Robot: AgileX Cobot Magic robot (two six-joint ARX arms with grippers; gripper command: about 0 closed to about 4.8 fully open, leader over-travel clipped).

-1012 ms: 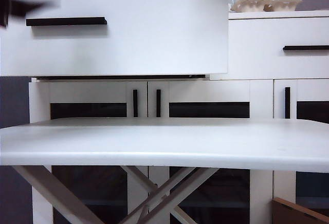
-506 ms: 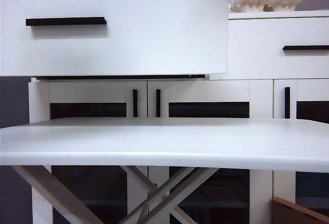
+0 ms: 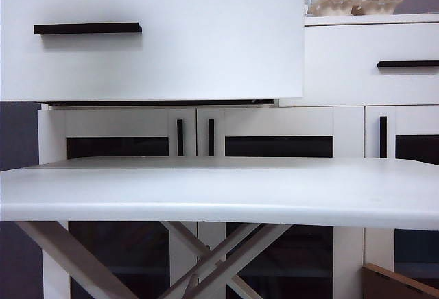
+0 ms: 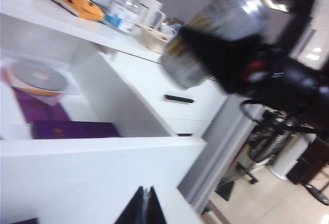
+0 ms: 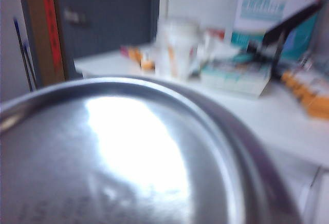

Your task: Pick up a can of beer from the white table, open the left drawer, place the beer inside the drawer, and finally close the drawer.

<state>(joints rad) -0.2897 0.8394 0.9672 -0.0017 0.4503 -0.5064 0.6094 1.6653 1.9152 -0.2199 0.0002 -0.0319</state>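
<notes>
The can of beer (image 4: 231,8), silver with dark-and-gold print, hangs in the air above and beyond the open left drawer (image 4: 92,178), and my right gripper (image 4: 216,54) is shut on it. In the right wrist view the can's shiny end (image 5: 128,157) fills the lower left and middle of the frame and hides the fingers. My left gripper (image 4: 146,203) is shut with nothing in it, over the drawer's front panel. In the exterior view the left drawer (image 3: 178,52) stands pulled out, with its black handle (image 3: 88,28). The white table (image 3: 219,189) is bare, and neither arm shows there.
Inside the drawer lie purple flat things (image 4: 72,129) and a grey disc (image 4: 38,75). The cabinet top carries mugs (image 4: 133,13) and pale bowls (image 3: 353,5). The narrower right drawer (image 3: 370,73) is closed. Doors with vertical handles (image 3: 180,138) stand behind the table.
A dark blurred arm at the exterior view's upper left edge one second ago has left the frame. The drawer and table have not moved.
</notes>
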